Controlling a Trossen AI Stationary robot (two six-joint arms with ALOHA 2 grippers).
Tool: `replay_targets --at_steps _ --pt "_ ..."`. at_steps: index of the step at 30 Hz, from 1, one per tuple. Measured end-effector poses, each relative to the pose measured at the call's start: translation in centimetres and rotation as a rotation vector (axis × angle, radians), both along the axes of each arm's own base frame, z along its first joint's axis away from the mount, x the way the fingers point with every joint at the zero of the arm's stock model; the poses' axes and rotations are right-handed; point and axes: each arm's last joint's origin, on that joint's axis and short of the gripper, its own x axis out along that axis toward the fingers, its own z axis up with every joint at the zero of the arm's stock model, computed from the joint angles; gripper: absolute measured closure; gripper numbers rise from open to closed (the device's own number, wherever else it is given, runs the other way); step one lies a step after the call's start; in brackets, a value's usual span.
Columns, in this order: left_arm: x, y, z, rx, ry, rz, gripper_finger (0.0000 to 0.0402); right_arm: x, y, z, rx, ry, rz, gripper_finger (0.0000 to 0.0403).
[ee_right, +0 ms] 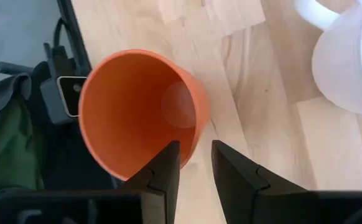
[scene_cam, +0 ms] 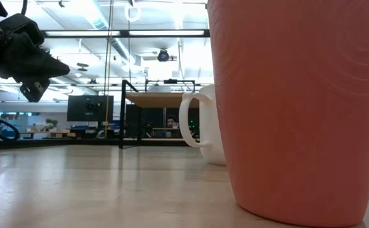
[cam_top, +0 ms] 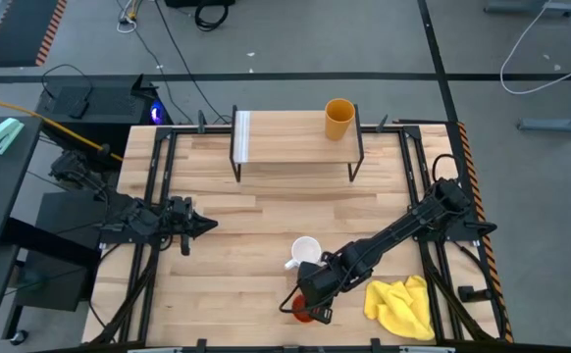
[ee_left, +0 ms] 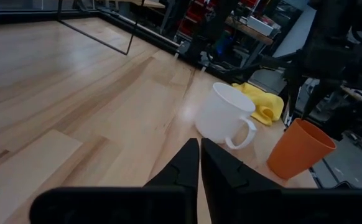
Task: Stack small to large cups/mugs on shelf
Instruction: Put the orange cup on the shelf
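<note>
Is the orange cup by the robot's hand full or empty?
Empty. The right wrist view looks straight down into the red-orange cup and shows only its bare bottom. It stands upright on the table.

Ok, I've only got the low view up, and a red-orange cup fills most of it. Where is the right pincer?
Observer: The right pincer is just above the red-orange cup. It is open, and the cup's wall appears to sit between its fingers.
Operator: Is anything on the shelf?
Observer: Only the yellow-orange tumbler. It stands upright on the shelf, near the end away from the whitish strip.
Operator: And the left pincer?
Observer: The left pincer is shut and holds nothing. It is over the table's left side, pointing toward the white mug.
</note>
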Motion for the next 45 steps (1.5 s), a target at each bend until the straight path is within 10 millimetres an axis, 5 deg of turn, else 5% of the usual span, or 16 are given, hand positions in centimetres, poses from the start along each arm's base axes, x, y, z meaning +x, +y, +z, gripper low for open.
replay_targets --at_steps 18,31,45 --pt "0.0 0.0 0.0 -0.002 -0.002 0.000 0.0382 0.6 0.5 -1.8 -0.007 0.032 -0.013 0.0307" --pt "0.0 0.0 0.0 -0.003 -0.002 0.000 0.0382 0.4 0.4 -2.0 -0.017 0.054 -0.029 0.0393" --pt "0.0 0.0 0.0 -0.003 -0.003 0.000 0.0382 -0.2 -0.1 -0.8 -0.085 0.038 -0.008 0.0394"
